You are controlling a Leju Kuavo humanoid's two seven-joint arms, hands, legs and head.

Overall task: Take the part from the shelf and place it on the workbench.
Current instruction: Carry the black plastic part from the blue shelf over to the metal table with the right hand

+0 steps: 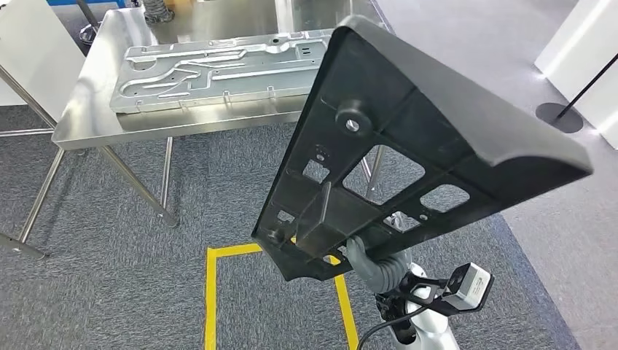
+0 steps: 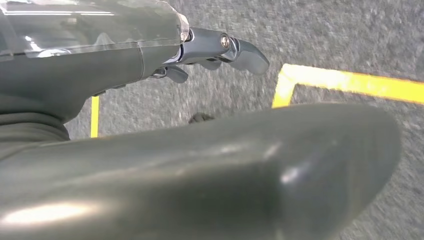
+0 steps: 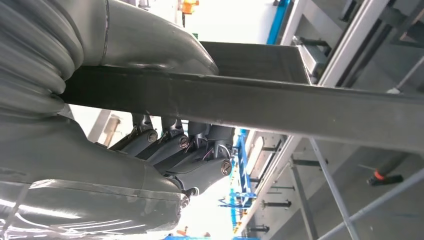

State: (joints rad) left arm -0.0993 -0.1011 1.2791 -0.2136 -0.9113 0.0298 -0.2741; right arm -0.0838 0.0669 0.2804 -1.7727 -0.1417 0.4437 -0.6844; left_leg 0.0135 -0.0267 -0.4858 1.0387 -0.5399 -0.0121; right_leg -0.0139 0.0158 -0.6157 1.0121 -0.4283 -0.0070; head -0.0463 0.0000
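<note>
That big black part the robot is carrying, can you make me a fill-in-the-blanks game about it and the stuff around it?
1. The black plastic part is held up by the robot's ____ hand.
2. The silver metal panel lies on the steel ____.
3. The lines taped on the carpet are ____.
4. The left hand holds ____.

Missing words: right; workbench; yellow; nothing

A matte black plastic part (image 1: 408,138) is showing a black underside patterned with cut-out windows. A silvery stamped metal panel (image 1: 218,73), ridged with raised channels, is lying on a shiny steel workbench (image 1: 95,109). The speckled grey-blue carpet (image 1: 109,255) is carrying a bright yellow tape outline (image 1: 211,299). The grey right hand (image 3: 165,160) is showing darker metallic fingers (image 3: 200,167).
</note>
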